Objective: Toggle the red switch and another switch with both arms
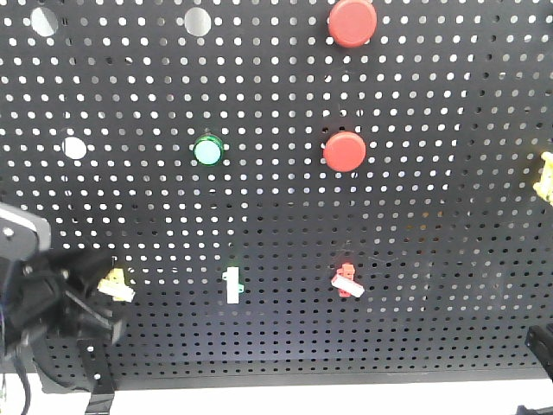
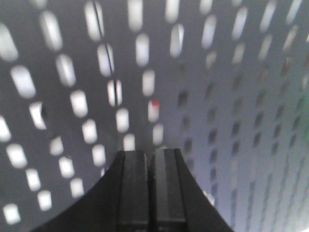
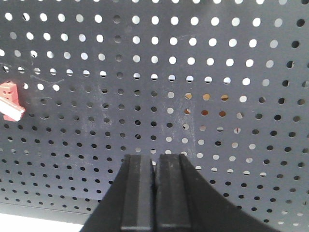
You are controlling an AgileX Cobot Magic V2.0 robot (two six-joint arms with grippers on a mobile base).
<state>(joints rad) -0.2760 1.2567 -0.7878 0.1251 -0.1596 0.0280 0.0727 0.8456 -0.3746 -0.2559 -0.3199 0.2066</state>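
**Two closed claws, two small levers**

Our left gripper (image 2: pixel 149 157), jaws pressed together and holding nothing, sits just beside the cream switch (image 1: pixel 117 284) low on the pegboard (image 1: pixel 415 216). We should nudge its lever with a fingertip edge. Our right gripper (image 3: pixel 155 160), likewise closed and empty, lies well right of the red switch (image 1: pixel 346 282), so we slide left first.
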